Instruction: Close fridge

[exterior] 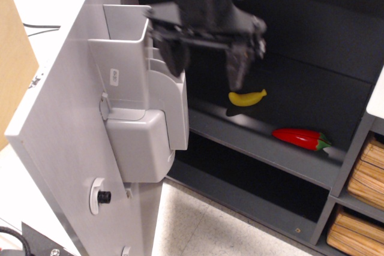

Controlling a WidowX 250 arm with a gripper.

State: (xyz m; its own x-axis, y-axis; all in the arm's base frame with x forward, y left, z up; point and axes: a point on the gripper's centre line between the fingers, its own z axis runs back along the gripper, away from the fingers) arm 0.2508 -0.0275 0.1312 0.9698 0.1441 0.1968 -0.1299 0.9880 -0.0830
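The fridge (312, 76) is a toy cabinet with a dark grey shelved interior. Its light grey door (66, 118) stands swung open on the left, with moulded bins (141, 112) on its inner face. My gripper (205, 63) is open and empty, blurred by motion, high in the fridge opening. Its left finger (175, 55) is at the edge of the door bins, and I cannot tell whether it touches them. A yellow toy banana (246, 98) and a red toy pepper (300, 137) lie on the middle shelf.
An open grey shelf unit with tan woven baskets (360, 202) stands at the right, against the fridge. A speckled floor (210, 226) lies below. A tan board (15, 58) and a black cable are at the far left.
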